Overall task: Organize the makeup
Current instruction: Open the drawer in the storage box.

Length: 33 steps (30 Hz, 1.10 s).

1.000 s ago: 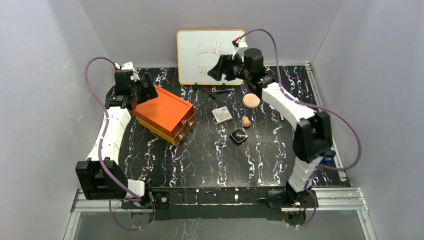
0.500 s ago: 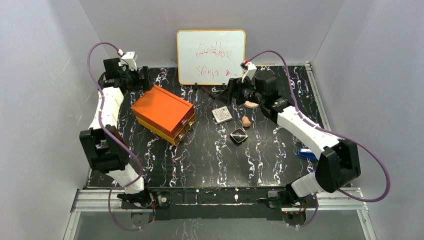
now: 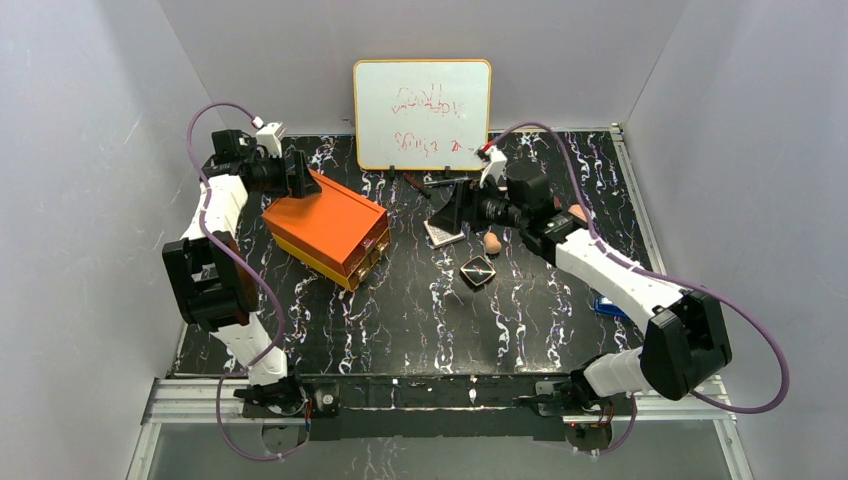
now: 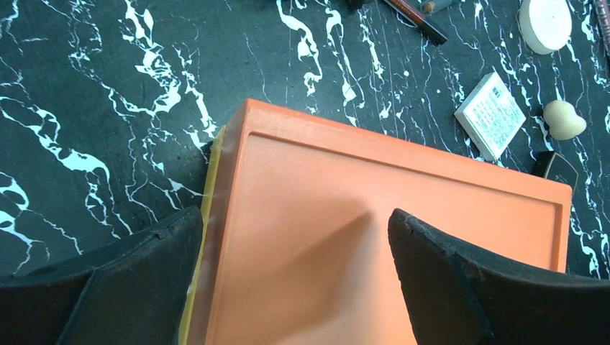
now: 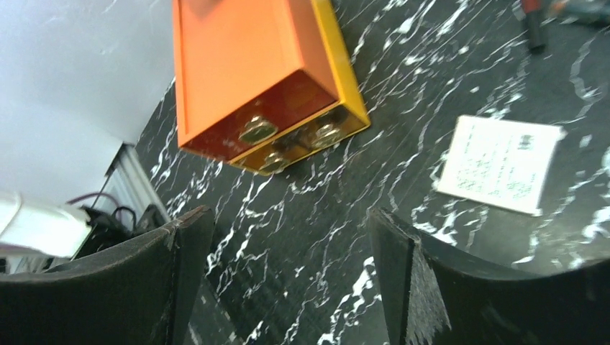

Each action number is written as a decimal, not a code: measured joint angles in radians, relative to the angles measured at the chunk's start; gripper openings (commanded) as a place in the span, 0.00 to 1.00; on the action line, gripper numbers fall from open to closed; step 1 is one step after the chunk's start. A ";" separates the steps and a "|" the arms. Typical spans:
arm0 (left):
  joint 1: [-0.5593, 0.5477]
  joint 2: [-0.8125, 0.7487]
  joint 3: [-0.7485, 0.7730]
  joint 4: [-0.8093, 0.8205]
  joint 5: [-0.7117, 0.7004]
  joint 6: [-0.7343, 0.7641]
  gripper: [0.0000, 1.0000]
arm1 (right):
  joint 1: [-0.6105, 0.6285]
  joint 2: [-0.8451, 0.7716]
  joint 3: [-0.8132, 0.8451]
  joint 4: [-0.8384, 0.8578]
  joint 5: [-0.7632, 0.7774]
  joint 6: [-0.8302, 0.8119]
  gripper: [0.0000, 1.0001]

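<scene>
Both open, empty: left pincer (image 3: 296, 172) over the orange box (image 3: 325, 225) at ten o'clock, right pincer (image 3: 450, 209) over the white card (image 5: 501, 165) near centre. Reaching stage; next probably means the right pincer going to a drawer knob on the box.

A black table (image 3: 420, 320) veined with white carries an orange box (image 3: 325, 228) on its left part, set askew; the box has a raised rim round its flat top and a yellow lower tier; round metal knobs (image 5: 259, 130) stud its drawer fronts; a whiteboard (image 3: 422, 112) with red scribbles stands upright at the back wall; a blue object (image 3: 608, 305), partly hidden, lies near the right edge
</scene>
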 measured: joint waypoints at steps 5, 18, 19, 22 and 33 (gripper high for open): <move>0.012 0.000 -0.066 0.058 0.030 -0.027 0.98 | 0.061 0.036 -0.085 0.130 -0.047 0.097 0.82; 0.018 -0.006 -0.121 0.151 0.071 -0.086 0.97 | 0.154 0.403 -0.030 0.454 -0.119 0.351 0.79; 0.018 -0.007 -0.125 0.157 0.071 -0.087 0.97 | 0.162 0.426 -0.011 0.472 -0.122 0.363 0.78; 0.018 -0.010 -0.130 0.165 0.071 -0.092 0.97 | 0.183 0.478 0.037 0.517 -0.124 0.393 0.78; 0.018 -0.015 -0.135 0.170 0.067 -0.095 0.97 | 0.217 0.546 0.102 0.570 -0.124 0.427 0.77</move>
